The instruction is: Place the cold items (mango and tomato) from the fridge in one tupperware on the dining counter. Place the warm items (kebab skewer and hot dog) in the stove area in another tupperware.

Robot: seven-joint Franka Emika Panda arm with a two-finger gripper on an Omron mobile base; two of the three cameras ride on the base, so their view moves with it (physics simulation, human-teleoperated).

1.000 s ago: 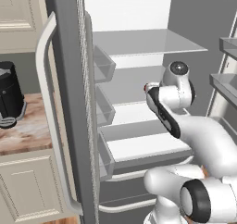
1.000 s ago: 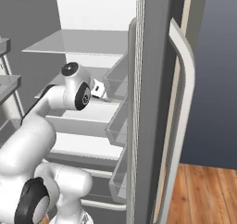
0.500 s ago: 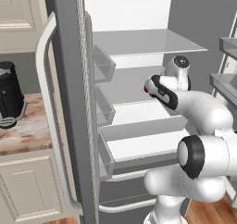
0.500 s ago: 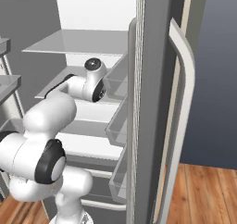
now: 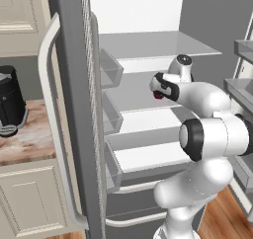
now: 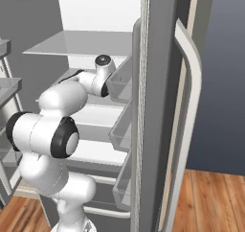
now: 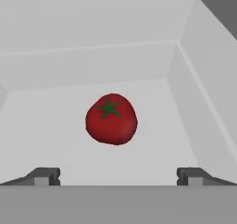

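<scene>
White fridge interior, shelves stacked, fridge [image 5: 74, 85] door swung open with door bins on its inner face and a long pale curved handle [image 5: 49, 124] on the outside. Same fridge from the right base view [image 6: 158, 106], handle [image 6: 189, 106] on the right edge, wood floor [image 6: 210, 197] below. In the left base view, beside the open door: marbled desk [image 5: 24, 139] over cream cabinets, with a black appliance [image 5: 10, 104] standing on it.

Arm reaches into the fridge at the middle shelf [image 5: 143, 92]. The hand shows dark at the arm's end, with a bit of red right at it that looks like the tomato [image 5: 158, 95]. In the right base view the wrist sits just beside the door bins, hand end mostly hidden behind the arm.

Hand view: tomato [image 7: 111, 119], red with a green star stem on top, sits alone on the white shelf floor [image 7: 55, 140], near the middle, clear of the back wall and side wall. Fingers [image 7: 44, 176] are released, spread wide at the bottom corners of the view, gripper [image 7: 118, 176] centred just below the tomato. Tomato lies ahead of the tips, between their lines, not touched by either one. Nothing held.

Upper shelf [image 5: 158, 45] above looks bare from the left base view. Lower shelf [image 5: 148, 154] is partly blocked by the arm's elbow.
</scene>
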